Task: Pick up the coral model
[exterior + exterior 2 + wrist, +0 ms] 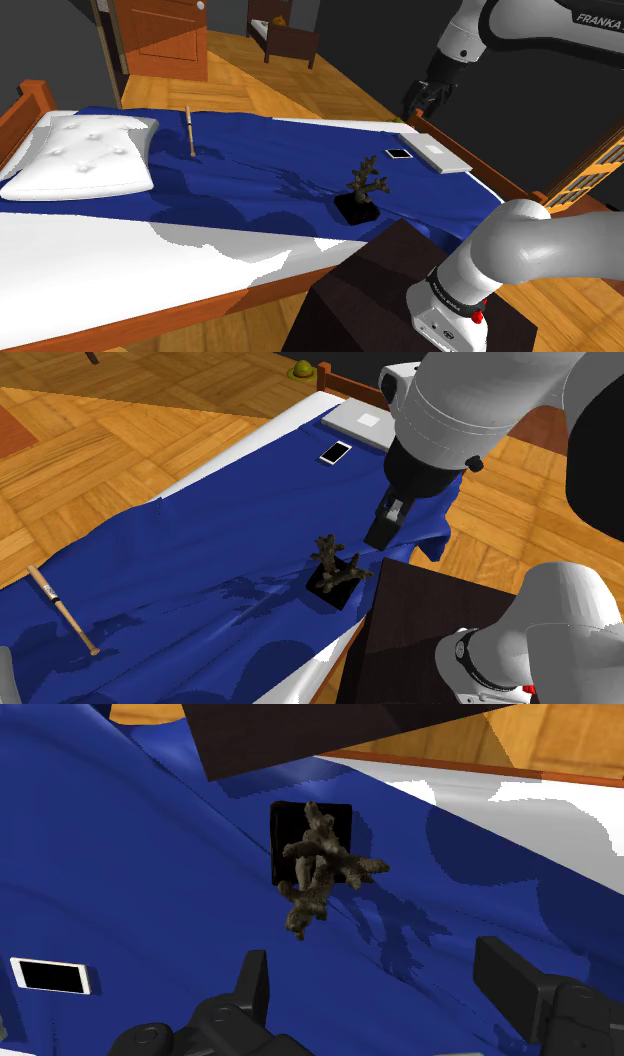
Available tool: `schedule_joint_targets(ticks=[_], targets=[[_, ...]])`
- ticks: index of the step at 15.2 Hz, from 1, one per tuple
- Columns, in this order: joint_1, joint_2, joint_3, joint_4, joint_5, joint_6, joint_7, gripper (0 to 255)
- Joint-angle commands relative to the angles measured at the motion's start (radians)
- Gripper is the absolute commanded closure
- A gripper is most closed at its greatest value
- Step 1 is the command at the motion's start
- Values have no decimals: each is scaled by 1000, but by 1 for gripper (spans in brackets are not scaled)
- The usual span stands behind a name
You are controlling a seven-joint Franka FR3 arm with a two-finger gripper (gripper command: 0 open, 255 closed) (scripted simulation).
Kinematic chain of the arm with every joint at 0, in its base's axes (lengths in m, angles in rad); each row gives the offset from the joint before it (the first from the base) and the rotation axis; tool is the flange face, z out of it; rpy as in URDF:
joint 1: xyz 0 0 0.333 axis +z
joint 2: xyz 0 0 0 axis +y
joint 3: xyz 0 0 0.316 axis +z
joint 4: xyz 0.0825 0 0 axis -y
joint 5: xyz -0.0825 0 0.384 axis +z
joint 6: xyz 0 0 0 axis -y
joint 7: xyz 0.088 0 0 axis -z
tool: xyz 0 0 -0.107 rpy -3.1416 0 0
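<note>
The coral model (365, 187) is a brown branching piece on a small black square base, standing upright on the blue blanket (270, 165) near the stand. It also appears in the second exterior view (335, 564) and the wrist view (320, 869). My black gripper (423, 98) hangs well above the bed, off to the shoulder view's right of the coral. In the second exterior view the gripper (384, 528) hovers above and beside the coral. Seen from the wrist, the gripper (380, 989) is open and holds nothing, with the coral ahead of the fingertips.
A white phone (399, 154) and a grey laptop (436, 153) lie on the blanket beyond the coral. A wooden bat (189, 131) and a white pillow (85, 155) lie towards the headboard. The dark stand (385, 290) sits close beside the bed's wooden rail.
</note>
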Motion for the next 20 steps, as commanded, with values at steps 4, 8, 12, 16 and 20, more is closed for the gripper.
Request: schedule_joint_targets(ticks=[4,8,12,16,20], targets=[[10,-28,-59,-114,-5,108,-69,0],[19,-36,-146,-247,-16,259,-168,0],[31,-1,-243,-355,-28,421,-276,0],[58,84,-355,-434,-32,599,-399,0],[97,177,-444,-473,-20,738,-493,0]])
